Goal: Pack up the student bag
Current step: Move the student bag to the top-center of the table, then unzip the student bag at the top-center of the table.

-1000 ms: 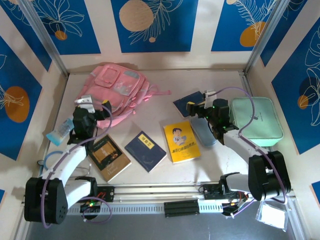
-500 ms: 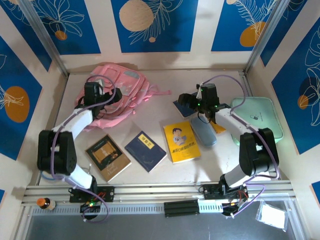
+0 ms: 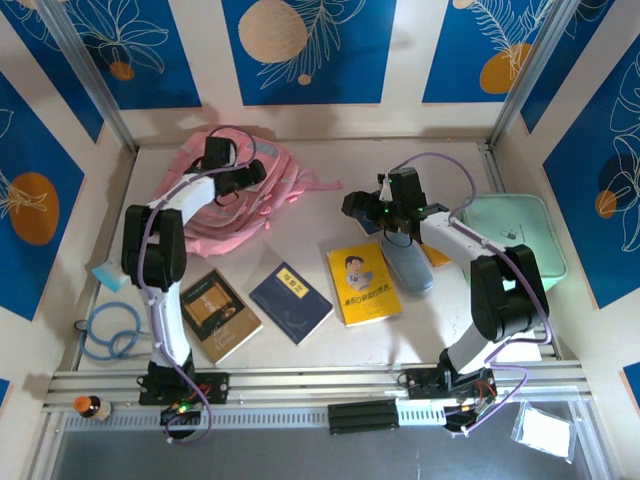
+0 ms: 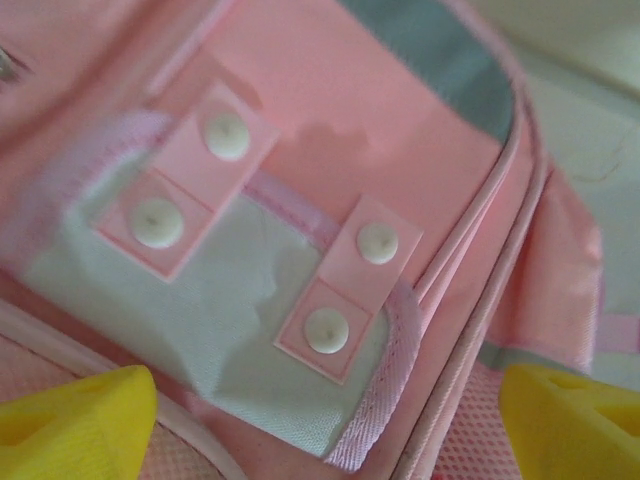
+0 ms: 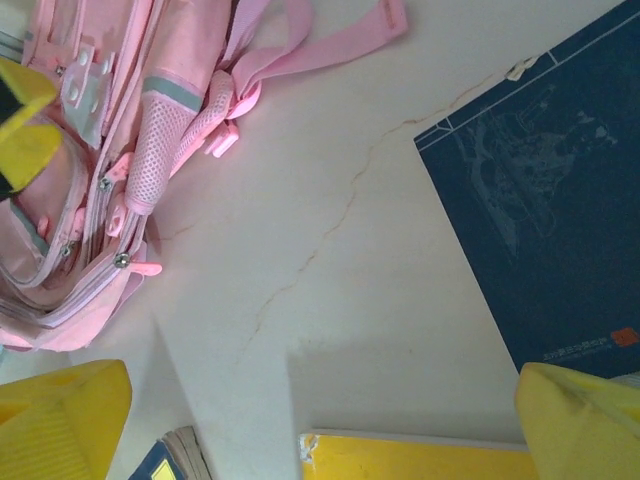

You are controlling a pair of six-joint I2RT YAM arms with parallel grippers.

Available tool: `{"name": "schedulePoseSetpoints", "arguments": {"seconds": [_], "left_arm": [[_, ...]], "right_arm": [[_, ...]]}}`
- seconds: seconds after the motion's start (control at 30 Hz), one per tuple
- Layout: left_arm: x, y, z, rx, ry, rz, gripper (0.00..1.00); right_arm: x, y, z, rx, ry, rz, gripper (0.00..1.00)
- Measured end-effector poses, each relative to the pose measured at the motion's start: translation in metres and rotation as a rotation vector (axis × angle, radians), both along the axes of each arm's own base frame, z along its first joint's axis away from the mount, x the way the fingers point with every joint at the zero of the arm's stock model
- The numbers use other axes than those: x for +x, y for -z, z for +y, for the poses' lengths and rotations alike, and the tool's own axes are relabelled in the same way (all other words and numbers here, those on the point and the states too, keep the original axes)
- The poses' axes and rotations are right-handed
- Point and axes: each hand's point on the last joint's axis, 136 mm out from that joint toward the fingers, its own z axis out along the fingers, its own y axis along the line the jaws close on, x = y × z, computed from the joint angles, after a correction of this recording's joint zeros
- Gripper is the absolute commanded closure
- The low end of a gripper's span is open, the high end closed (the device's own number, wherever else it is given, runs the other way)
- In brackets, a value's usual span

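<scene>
The student bag is a pink backpack lying at the back left of the table. My left gripper hovers over its front, open. Close up, the yellow fingertips stand wide apart on either side of a pale pocket flap with white snaps; nothing is gripped, and the left gripper sits just above the fabric. My right gripper hangs open over bare table, right gripper empty. The bag and its strap lie to that view's upper left.
A yellow book, a dark blue book and a brown book lie mid-table. A navy booklet sits by the right gripper, with a grey pencil case nearby. A mint-green case is at the right, a blue cable coil front left.
The left arm swung down from the left side and reached over the bag, its jaws narrowing slightly. The right gripper moved left and back, away from the mint-green case.
</scene>
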Motion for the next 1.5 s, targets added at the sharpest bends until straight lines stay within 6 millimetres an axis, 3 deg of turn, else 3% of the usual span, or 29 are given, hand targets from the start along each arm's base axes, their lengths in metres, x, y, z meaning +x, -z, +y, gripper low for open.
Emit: {"name": "schedulePoseSetpoints", "arguments": {"seconds": [0.1,0.27,0.47,0.63,0.7,0.83,0.93,1.1,1.2,1.37,1.5], "left_arm": [[-0.005,0.016,-0.008,0.015,0.02,0.036,0.15],[-0.011,0.017,-0.027,0.043,0.081,0.042,0.15],[-0.036,0.028,-0.074,0.082,0.24,0.038,0.18],[-0.063,0.023,-0.113,0.062,0.379,0.035,0.18],[-0.069,0.02,-0.119,0.056,0.404,0.053,0.18],[-0.076,0.001,-0.118,0.051,0.412,0.075,0.16],[-0.085,-0.027,-0.112,0.032,0.378,0.058,0.16],[-0.129,-0.057,-0.088,0.012,0.299,0.058,0.16],[-0.164,-0.053,-0.071,0.007,0.258,0.101,0.16],[-0.218,-0.031,-0.053,-0.04,0.203,0.197,0.17],[-0.247,-0.011,-0.049,-0.1,0.171,0.269,0.17]], "right_arm": [[0.0,0.006,0.002,0.009,-0.001,0.023,0.06],[0.003,0.017,0.008,0.035,0.002,0.074,0.17],[0.004,0.025,0.013,0.065,0.014,0.122,0.17],[0.006,0.028,0.022,0.097,0.017,0.153,0.22],[0.01,0.031,0.029,0.115,0.014,0.172,0.25],[0.027,0.037,0.044,0.163,0.011,0.216,0.28],[0.042,0.04,0.056,0.189,0.006,0.234,0.3],[0.065,0.042,0.075,0.211,0.004,0.26,0.36],[0.07,0.049,0.082,0.207,0.005,0.29,0.4],[0.07,0.065,0.091,0.186,0.002,0.344,0.46],[0.062,0.073,0.096,0.175,-0.005,0.375,0.57]]}}
